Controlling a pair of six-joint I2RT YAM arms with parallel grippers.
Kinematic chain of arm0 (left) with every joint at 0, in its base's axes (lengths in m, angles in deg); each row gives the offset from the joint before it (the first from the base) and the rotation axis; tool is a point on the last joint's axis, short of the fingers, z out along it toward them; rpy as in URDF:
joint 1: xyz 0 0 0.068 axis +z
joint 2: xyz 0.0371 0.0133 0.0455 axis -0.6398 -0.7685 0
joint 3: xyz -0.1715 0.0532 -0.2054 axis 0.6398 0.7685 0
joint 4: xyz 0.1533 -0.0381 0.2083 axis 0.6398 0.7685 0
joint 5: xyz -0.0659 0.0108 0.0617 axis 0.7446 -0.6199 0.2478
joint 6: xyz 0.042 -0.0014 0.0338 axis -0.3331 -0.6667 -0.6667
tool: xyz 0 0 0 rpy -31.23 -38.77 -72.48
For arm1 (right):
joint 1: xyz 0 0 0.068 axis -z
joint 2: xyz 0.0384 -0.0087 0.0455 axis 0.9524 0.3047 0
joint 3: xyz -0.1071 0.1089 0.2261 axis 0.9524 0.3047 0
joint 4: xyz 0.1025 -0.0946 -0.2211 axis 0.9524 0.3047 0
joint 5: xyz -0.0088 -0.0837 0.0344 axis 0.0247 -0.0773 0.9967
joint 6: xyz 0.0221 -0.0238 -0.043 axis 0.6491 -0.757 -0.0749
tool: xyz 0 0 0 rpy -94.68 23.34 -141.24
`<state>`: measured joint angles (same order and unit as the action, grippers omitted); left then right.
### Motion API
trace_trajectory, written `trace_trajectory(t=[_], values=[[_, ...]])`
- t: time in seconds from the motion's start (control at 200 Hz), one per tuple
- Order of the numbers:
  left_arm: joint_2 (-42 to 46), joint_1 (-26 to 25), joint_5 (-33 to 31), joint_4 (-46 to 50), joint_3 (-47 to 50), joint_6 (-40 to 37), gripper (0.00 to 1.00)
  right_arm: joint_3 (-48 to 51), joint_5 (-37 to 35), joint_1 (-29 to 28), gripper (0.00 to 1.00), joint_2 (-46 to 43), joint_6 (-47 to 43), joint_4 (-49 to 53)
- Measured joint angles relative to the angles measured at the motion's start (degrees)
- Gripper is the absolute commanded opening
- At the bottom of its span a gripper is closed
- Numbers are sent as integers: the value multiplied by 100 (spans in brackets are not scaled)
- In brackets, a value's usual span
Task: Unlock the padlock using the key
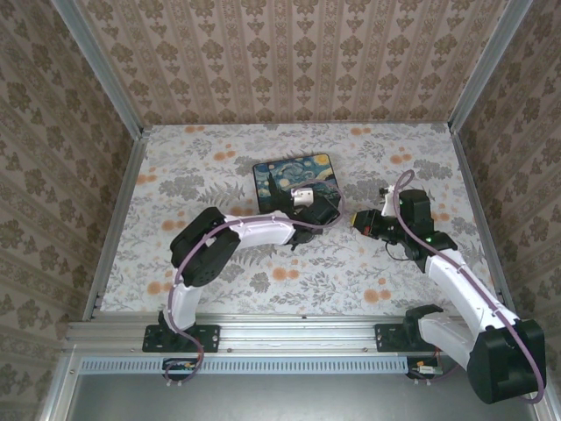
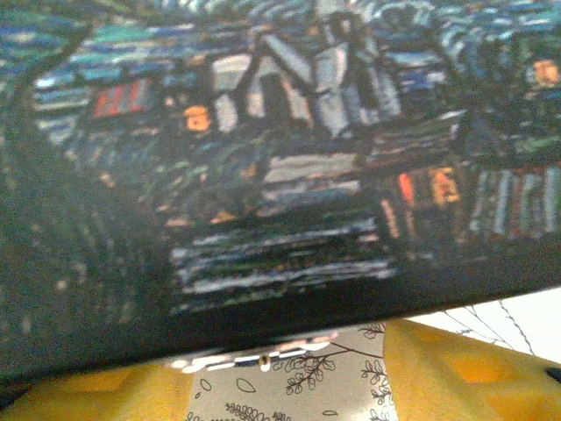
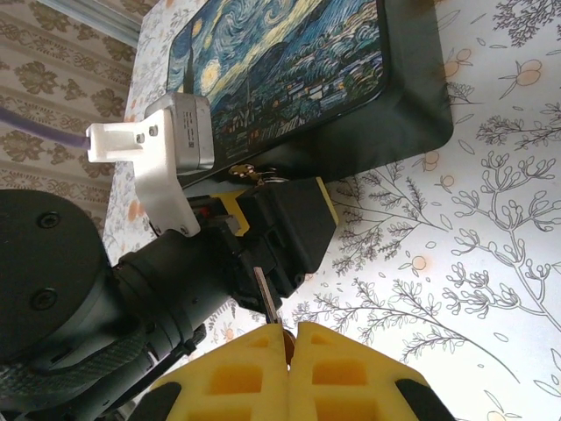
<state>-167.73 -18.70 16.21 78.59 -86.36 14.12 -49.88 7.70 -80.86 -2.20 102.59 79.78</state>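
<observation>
One small brass padlock [image 3: 250,174] sits at the edge of the black box [image 3: 412,123] that faces the arms, under the swirly blue-and-yellow lid. The left tool [image 2: 263,390] is just beside it, its yellow fingers [image 2: 456,368] standing apart along that same box edge with printed desk [image 3: 491,263] showing between them. Short of the box, the thin dark key [image 3: 266,294] juts from the right tool [image 3: 287,338], whose two fingers are pressed together on it, the blade pointing toward the box.

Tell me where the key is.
In the right wrist view, the key sits pinched in the shut right gripper, low centre, near the left gripper.
</observation>
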Motion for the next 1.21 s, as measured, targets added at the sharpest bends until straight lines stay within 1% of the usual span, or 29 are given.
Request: trace_trajectory(t=[0.055, 0.28, 0.4, 0.48, 0.83, 0.965, 1.205], values=[[-59, 0, -59, 164, -114, 70, 52, 39, 33, 9, 0, -4, 0, -7], [-269, 0, -203, 531, -400, 282, 46, 144, 164, 122, 0, -52, 0, -4], [-354, 0, -254, 649, -470, 350, 36, 151, 214, 129, 0, -63, 0, -9], [-365, 0, -271, 699, -505, 378, 33, 155, 254, 129, 0, -63, -2, -9], [-365, 0, -282, 752, -509, 393, 27, 190, 297, 129, 0, -63, -13, -11], [-289, 7, -92, 883, -516, 389, 25, 214, 297, 129, 0, -81, -92, 24], [201, 7, 590, 1954, -605, 236, 24, 214, 273, 133, 0, -365, -260, 264]])
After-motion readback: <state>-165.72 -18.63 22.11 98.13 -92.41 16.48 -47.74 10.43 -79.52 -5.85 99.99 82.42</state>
